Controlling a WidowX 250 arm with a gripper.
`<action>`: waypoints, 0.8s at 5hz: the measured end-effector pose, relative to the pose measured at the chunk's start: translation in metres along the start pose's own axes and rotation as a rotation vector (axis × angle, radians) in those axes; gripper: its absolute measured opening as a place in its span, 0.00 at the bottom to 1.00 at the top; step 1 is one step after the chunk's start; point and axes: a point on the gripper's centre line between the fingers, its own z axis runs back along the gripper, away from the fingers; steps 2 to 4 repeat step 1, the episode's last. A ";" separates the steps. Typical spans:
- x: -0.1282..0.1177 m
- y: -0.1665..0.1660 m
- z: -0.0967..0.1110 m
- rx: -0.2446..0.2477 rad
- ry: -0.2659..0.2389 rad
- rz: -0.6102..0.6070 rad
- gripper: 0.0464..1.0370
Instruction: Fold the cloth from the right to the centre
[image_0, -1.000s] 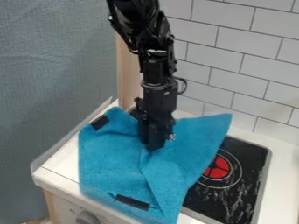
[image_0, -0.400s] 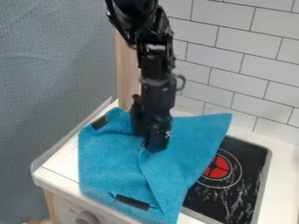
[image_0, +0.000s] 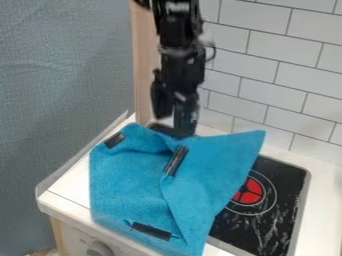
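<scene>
The black gripper hangs above the back edge of the blue cloth, its two fingers apart and nothing held between them. Spread over the counter and the left part of the stovetop, the cloth has a fold running from its middle down to the front. A dark strip lies on the cloth near the centre, at the top of that fold. The cloth's right part ends in a raised-looking corner at the back right. Other dark patches mark its back left corner and front edge.
Right of the cloth is the black stovetop with a red burner. White counter borders the cloth on the left. A tiled wall stands behind, and a knob is on the front panel.
The gripper has risen up and back from the middle of the cloth, with its fingers now apart. The dark strip it covered is exposed; the cloth has hardly moved.
</scene>
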 end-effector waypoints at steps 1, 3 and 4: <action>0.000 0.000 0.016 0.026 -0.026 -0.028 0.96; 0.000 0.000 0.016 0.026 -0.026 -0.028 0.96; 0.000 0.000 0.016 0.026 -0.026 -0.028 0.96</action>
